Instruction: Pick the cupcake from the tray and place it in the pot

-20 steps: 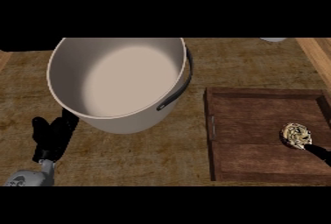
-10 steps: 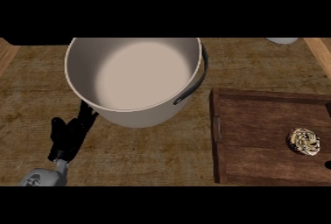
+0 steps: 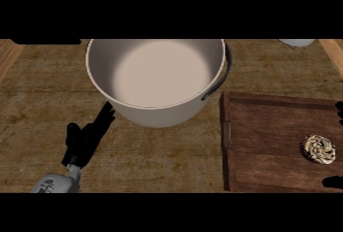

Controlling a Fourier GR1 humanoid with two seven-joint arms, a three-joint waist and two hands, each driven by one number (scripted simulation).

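Observation:
The cupcake [image 3: 318,148], with its pale swirled top, lies on the right part of the dark wooden tray [image 3: 268,136]. The big white pot [image 3: 161,77] stands upright left of the tray, and its inside holds nothing. Only two black tips of my right hand [image 3: 338,108] show at the view's right edge. One tip is above the cupcake and one below, far apart, and neither touches it. My left hand [image 3: 84,140] is open at the lower left, its straight fingers pointing up toward the pot's base.
A dark handle [image 3: 216,88] sits on the pot's right side, close to the tray's left rim. A white object [image 3: 296,42] peeks in at the top right. Wooden edges border the counter at far left and far right.
The view has shifted, so pot and tray sit further right. My left hand also sits further right in the view. My right hand, beside the cupcake a second ago, now shows only at the edge.

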